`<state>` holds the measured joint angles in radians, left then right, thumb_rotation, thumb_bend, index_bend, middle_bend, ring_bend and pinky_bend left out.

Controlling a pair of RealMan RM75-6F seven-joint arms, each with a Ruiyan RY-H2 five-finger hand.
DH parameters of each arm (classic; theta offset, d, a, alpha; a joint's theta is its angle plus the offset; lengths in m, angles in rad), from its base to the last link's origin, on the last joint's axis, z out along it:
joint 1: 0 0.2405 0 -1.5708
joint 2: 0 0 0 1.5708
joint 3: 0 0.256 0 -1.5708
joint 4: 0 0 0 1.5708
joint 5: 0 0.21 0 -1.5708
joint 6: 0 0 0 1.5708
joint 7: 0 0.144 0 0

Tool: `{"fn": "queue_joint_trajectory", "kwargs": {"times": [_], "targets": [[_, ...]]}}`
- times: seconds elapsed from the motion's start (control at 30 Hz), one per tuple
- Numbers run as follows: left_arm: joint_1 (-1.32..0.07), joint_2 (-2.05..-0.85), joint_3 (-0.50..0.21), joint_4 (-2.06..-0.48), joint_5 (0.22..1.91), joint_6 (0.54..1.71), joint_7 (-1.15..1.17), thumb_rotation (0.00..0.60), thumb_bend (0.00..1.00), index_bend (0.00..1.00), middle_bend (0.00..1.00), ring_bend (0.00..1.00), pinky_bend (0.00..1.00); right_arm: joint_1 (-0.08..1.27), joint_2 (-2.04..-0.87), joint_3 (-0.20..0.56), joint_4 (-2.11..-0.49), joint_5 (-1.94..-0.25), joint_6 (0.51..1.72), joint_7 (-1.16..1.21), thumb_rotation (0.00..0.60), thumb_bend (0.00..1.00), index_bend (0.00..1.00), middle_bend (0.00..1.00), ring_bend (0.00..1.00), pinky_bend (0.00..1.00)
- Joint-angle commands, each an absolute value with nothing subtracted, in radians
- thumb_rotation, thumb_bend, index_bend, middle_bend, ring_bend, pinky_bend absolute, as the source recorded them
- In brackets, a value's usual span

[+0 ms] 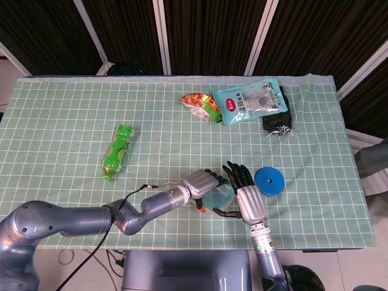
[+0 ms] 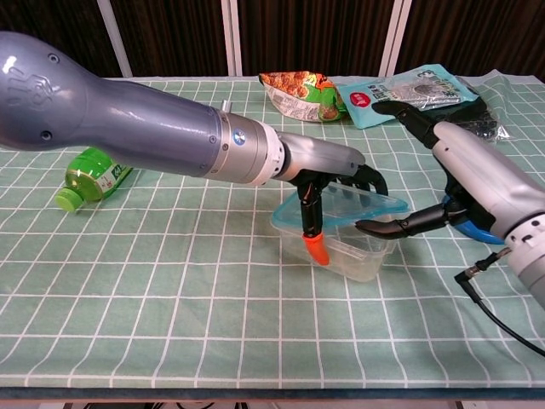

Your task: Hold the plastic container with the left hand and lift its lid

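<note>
A clear plastic container point(image 2: 353, 254) point(image 1: 219, 197) stands near the table's front edge. My left hand point(image 2: 328, 181) point(image 1: 203, 180) grips it from the left: its fingers reach over the far rim and an orange-tipped thumb point(image 2: 315, 247) presses the near wall. The teal-rimmed lid point(image 2: 341, 209) is tilted, its right side raised off the container and its left side still down. My right hand point(image 2: 456, 179) point(image 1: 247, 195) is at the container's right, with its thumb point(image 2: 392, 227) hooked under the lid's raised edge and its fingers point(image 2: 404, 118) stretched out above.
A blue disc point(image 1: 270, 180) point(image 2: 479, 233) lies just right of my right hand. A green bottle point(image 1: 117, 153) point(image 2: 89, 181) lies to the left. At the back lie a snack bag point(image 1: 200, 104), a light-blue packet point(image 1: 250, 100) and a black pouch point(image 1: 279, 118).
</note>
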<state>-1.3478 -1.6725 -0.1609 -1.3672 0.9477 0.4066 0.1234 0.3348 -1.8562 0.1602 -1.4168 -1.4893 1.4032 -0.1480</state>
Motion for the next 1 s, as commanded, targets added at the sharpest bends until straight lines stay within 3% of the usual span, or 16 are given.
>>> {"fn": "queue_joint_trajectory", "kwargs": {"times": [0.03,0.27,0.37,0.53,0.73,1.0], "targets": [[-1.351,-1.672,-0.158,-1.365,0.945,0.406,0.121,0.600,0.02,0.14,0.20,0.22,0.37,0.337,-1.859,0.162,-1.412,-1.489,1.404,-0.147,0.600,0.15,0.00,0.00,0.00,0.00],[-1.353,-1.674,-0.155,-1.361,0.941,0.421,0.118,0.600,0.00,0.02,0.07,0.11,0.25,0.336,-1.858,0.160,-1.400,-1.482,1.401,-0.142,0.600,0.15,0.01,0.00,0.00,0.00],[-1.351,-1.675,-0.153,-1.358,0.940,0.434,0.119,0.600,0.00,0.00,0.02,0.07,0.21,0.334,-1.855,0.157,-1.395,-1.482,1.402,-0.135,0.600,0.18,0.14,0.00,0.00,0.00],[-1.347,-1.675,-0.150,-1.358,0.935,0.463,0.125,0.600,0.00,0.00,0.00,0.01,0.14,0.332,-1.856,0.151,-1.398,-1.486,1.405,-0.104,0.600,0.33,0.45,0.04,0.00,0.00],[-1.337,-1.674,-0.149,-1.366,0.929,0.512,0.140,0.600,0.00,0.00,0.00,0.00,0.12,0.329,-1.863,0.150,-1.405,-1.480,1.406,-0.084,0.600,0.48,0.60,0.08,0.00,0.00],[-1.321,-1.656,-0.141,-1.395,0.917,0.552,0.158,0.600,0.00,0.00,0.00,0.00,0.11,0.324,-1.867,0.151,-1.415,-1.468,1.407,-0.086,0.600,0.51,0.70,0.10,0.00,0.00]]}}
